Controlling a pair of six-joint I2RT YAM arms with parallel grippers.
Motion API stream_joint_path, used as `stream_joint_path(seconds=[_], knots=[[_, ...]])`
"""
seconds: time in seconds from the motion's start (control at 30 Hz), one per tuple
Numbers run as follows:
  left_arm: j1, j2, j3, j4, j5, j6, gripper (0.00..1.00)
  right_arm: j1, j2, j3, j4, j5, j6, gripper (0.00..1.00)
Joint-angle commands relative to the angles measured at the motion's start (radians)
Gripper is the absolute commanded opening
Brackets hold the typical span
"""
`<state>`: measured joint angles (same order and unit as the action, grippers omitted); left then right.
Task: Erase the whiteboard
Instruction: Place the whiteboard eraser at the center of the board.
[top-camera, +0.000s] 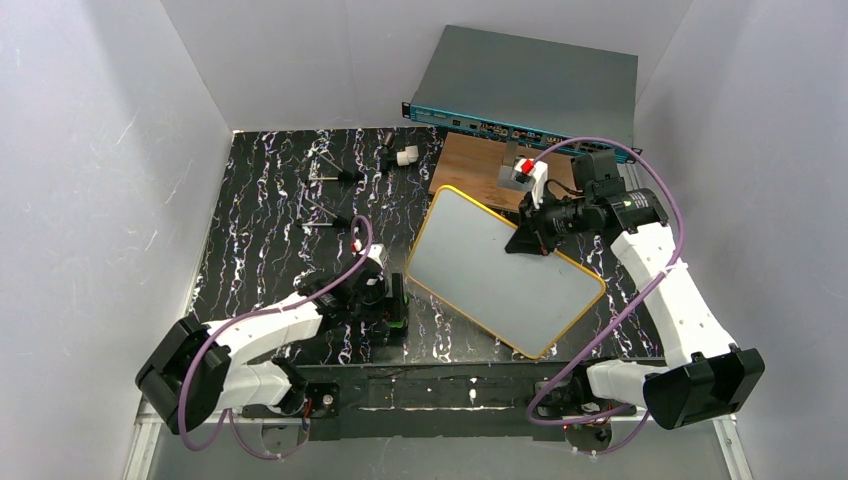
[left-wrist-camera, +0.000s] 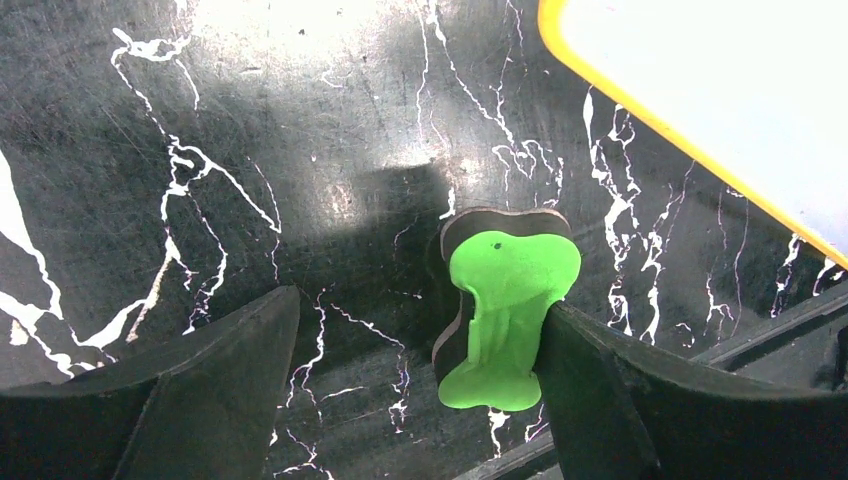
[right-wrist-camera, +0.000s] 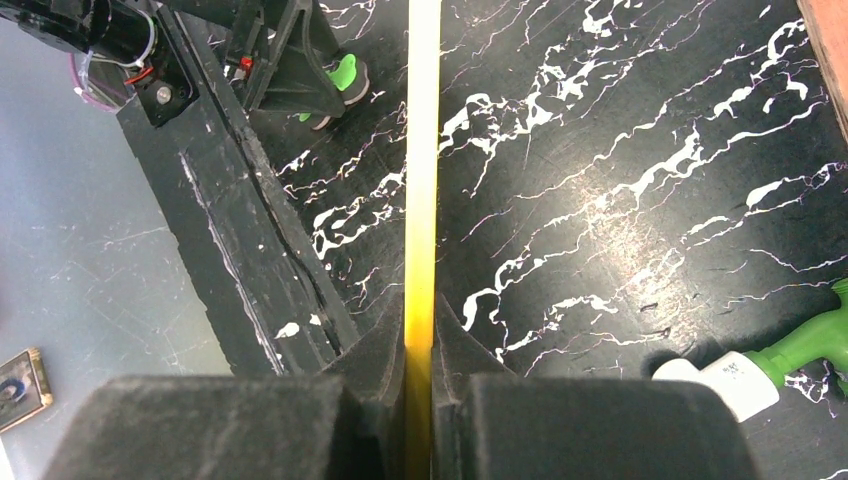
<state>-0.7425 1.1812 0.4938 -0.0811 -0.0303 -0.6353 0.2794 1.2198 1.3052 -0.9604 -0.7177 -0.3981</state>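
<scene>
The whiteboard (top-camera: 500, 265), blank white with a yellow frame, lies tilted at the table's middle. My right gripper (top-camera: 525, 240) is shut on its far right rim; in the right wrist view the yellow edge (right-wrist-camera: 422, 150) runs straight between the closed fingers of that gripper (right-wrist-camera: 420, 335). A green eraser (left-wrist-camera: 510, 300) with a dark felt side stands on edge on the black marbled table, leaning against the right finger (left-wrist-camera: 600, 390) of my left gripper (left-wrist-camera: 418, 305). That gripper is open, with a wide gap on the eraser's other side. The whiteboard's corner (left-wrist-camera: 720, 70) shows up right.
A brown wooden board (top-camera: 480, 165) lies behind the whiteboard. A grey box with a blue front (top-camera: 530, 85) sits at the back. A green bottle with white cap (right-wrist-camera: 760, 370) lies under the raised board. Small black stands (top-camera: 335, 175) stand back left.
</scene>
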Motion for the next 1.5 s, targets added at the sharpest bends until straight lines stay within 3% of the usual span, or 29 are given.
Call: stream_joint_path(seconds=[0.0,0.17,0.43,1.03,1.17,1.47], knots=[[0.004,0.057,0.053,-0.089,-0.014,0.02,0.82,-0.008,-0.046,0.008,0.046,-0.072,-0.062,0.01],[0.003,0.113,0.096,-0.105,-0.006,0.037,0.82,-0.006,-0.046,-0.001,0.004,-0.209,-0.084,0.01],[0.006,0.163,0.154,-0.176,-0.1,0.016,0.82,-0.002,-0.054,-0.002,-0.009,-0.223,-0.088,0.01],[0.006,0.08,0.161,-0.117,-0.049,0.068,0.82,0.087,0.09,0.024,0.004,-0.059,-0.03,0.01],[0.006,-0.006,0.144,-0.092,0.0,0.098,0.82,0.087,0.074,0.038,-0.006,-0.058,-0.044,0.01],[0.061,-0.332,0.172,-0.116,0.2,0.332,0.85,0.087,0.034,0.126,-0.137,-0.164,-0.168,0.01]])
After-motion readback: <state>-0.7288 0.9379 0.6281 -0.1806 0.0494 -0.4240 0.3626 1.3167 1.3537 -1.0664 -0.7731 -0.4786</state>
